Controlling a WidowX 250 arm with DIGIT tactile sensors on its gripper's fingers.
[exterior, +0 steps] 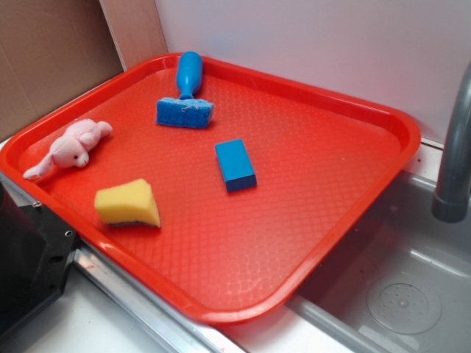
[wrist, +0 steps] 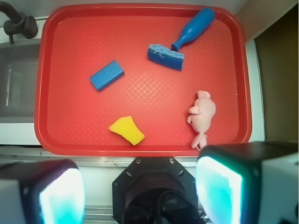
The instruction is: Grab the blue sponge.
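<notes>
Far beyond parted gripper (wrist: pixel 140 191), blue sponge (wrist: pixel 180 39)

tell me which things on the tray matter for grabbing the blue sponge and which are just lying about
Job: blue sponge with its handle; gripper, open.
Lying about: blue block, yellow sponge, pink plush toy, red tray, faucet.

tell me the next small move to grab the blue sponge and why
Probably move the hand forward over the tray toward its far right corner, where the blue sponge lies. The hand is open but sits at the tray's near edge, nowhere near the sponge. The blue block and pink toy lie nearer, so steer between them and line up over the sponge head before descending.
</notes>
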